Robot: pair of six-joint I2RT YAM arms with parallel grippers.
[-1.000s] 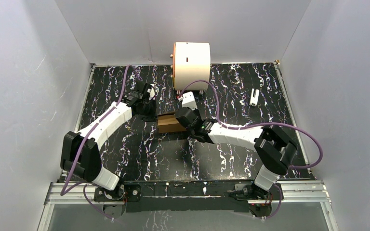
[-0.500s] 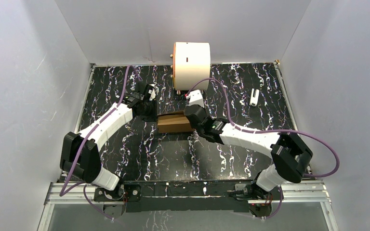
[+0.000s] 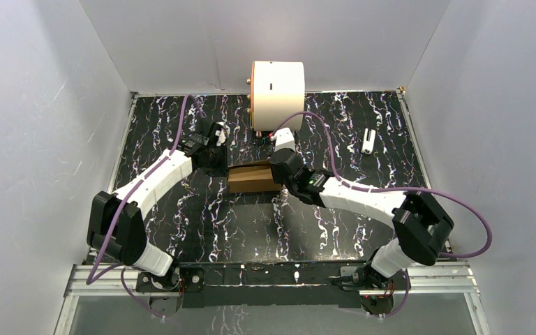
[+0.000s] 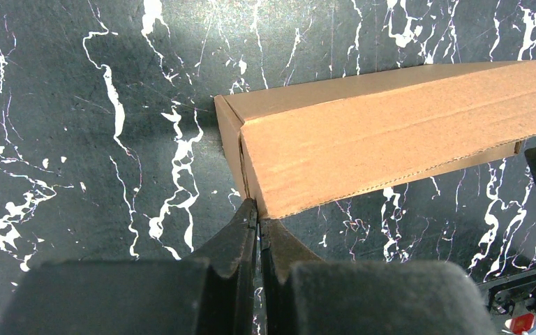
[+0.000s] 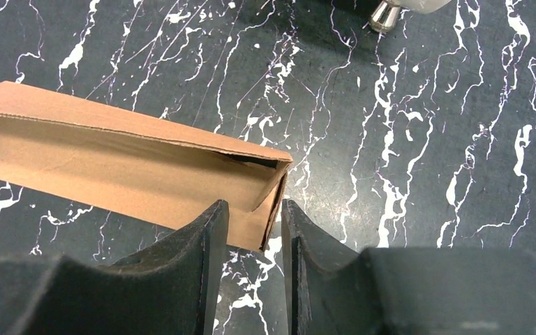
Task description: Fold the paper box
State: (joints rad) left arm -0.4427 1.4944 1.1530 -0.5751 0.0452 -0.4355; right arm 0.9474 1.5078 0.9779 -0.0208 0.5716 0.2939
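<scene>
Top external view: the paper box (image 3: 251,179) lies mid-way along the counter (image 3: 202,216), between both arms. The left fingers (image 4: 241,234) are shut on the box's end corner. The right fingers (image 5: 209,241) stand apart, straddling the corner of its open end.

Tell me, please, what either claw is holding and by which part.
The shut left claw holds a corner of the paper box; the open right claw straddles its end wall without clamping.
</scene>
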